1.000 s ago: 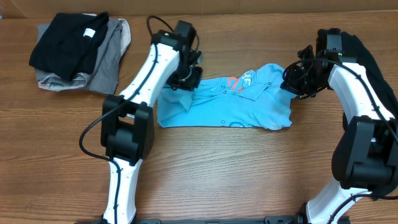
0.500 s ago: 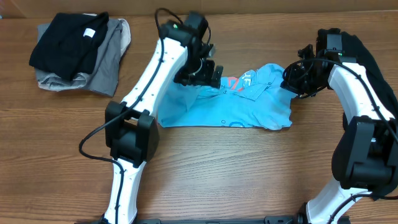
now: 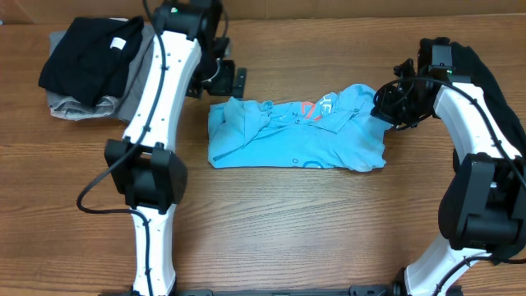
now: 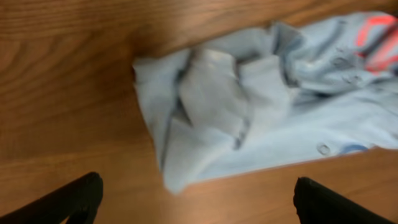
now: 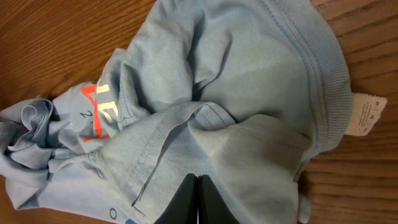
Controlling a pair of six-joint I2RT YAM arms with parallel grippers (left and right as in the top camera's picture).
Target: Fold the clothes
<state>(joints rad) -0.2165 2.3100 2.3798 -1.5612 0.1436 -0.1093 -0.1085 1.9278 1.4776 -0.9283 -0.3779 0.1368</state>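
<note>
The light blue T-shirt [image 3: 296, 136] lies crumpled and partly folded across the middle of the table, its orange and white print facing up. In the left wrist view its bunched left end [image 4: 217, 106] lies on the wood. My left gripper [image 3: 222, 80] hovers above and behind that end, open, with nothing between its dark fingers [image 4: 78, 199]. My right gripper [image 3: 385, 105] is shut at the shirt's right end. In the right wrist view the right gripper [image 5: 198, 178] has its closed tips over the cloth [image 5: 236, 81], and no cloth shows between them.
A pile of folded clothes sits at the back left, a black garment [image 3: 86, 53] on top of grey ones [image 3: 144, 82]. A dark cloth mass [image 3: 493, 94] lies behind my right arm at the right edge. Bare wood [image 3: 296, 222] runs along the front.
My left gripper opened, let go of the shirt's left end and swung back and left toward the pile. The shirt's left end now lies bunched. The right arm has not moved.
</note>
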